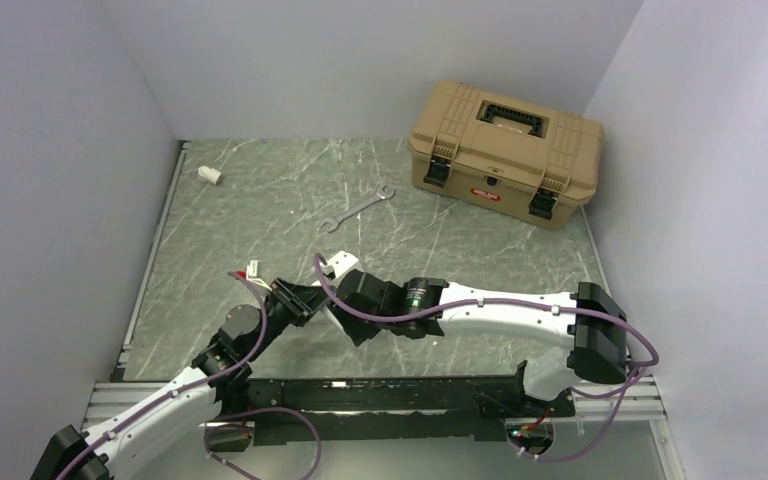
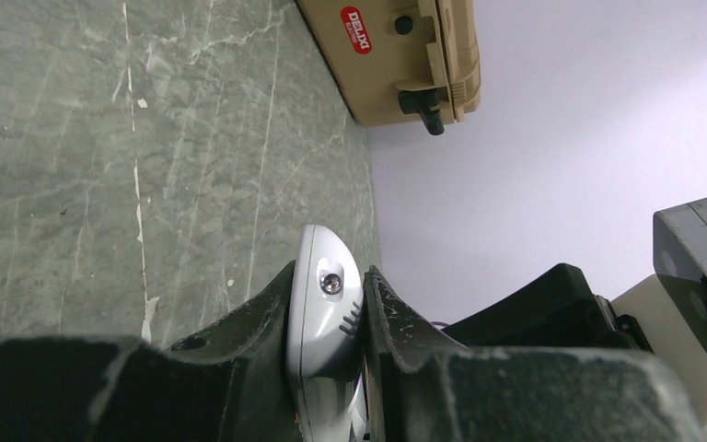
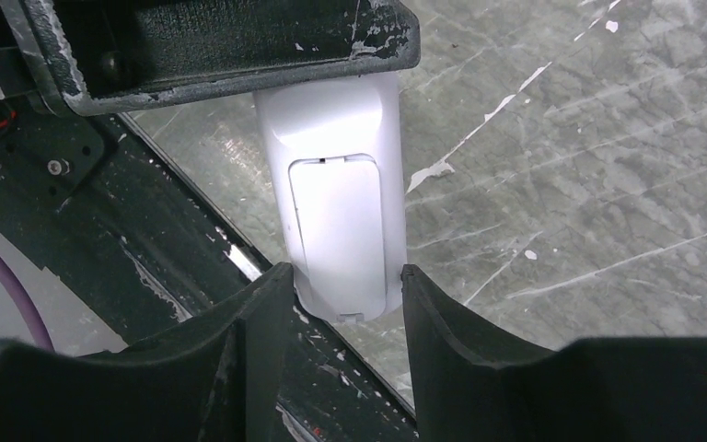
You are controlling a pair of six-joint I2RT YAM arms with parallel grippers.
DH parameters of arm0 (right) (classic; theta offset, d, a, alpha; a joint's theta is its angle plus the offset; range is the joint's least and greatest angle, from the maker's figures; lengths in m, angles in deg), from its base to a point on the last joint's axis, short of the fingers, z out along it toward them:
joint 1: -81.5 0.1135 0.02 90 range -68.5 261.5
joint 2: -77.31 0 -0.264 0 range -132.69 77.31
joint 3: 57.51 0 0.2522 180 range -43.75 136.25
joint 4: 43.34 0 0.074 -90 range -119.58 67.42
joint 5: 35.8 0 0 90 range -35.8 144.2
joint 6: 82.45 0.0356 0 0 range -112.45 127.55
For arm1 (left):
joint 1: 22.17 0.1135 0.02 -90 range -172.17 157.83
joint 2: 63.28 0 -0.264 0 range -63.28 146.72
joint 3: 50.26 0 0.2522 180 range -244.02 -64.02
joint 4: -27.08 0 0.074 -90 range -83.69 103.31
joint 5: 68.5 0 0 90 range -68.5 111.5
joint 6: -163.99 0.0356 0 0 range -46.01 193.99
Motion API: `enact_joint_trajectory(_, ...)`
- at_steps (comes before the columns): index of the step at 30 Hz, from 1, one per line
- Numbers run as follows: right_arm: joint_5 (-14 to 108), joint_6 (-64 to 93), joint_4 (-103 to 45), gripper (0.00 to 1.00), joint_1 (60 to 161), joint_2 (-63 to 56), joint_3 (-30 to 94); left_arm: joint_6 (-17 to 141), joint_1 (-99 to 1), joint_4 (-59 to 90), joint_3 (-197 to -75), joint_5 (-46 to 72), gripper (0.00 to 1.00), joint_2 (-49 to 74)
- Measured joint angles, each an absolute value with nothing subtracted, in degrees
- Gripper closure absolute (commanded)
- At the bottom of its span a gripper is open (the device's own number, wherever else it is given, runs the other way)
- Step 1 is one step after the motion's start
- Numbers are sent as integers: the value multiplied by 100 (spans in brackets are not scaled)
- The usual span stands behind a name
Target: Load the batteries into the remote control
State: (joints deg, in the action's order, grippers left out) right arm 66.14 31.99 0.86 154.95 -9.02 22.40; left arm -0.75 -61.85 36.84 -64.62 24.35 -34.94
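Low and left of centre in the overhead view, the left gripper (image 1: 295, 298) is clamped tight on the remote (image 2: 324, 276), holding it up off the table (image 1: 260, 200). Coming in from the right, the right gripper (image 3: 342, 281) has a finger on either side of the remote's rounded end, hard up against it. Pressing or just clear, I cannot tell. A rectangular panel shows on the remote's face. Further up, a wrench (image 1: 357, 208) lies mid-table, a white stub (image 1: 210, 174) sits upper left, and a tan toolbox (image 1: 505, 150) stands closed at upper right.
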Motion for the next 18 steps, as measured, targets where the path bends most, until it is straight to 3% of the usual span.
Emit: enact_joint_trajectory(18,6737,3199,86,35,15495,-878,2272,-110,-6185,3750,-6462,2435,100,-3485)
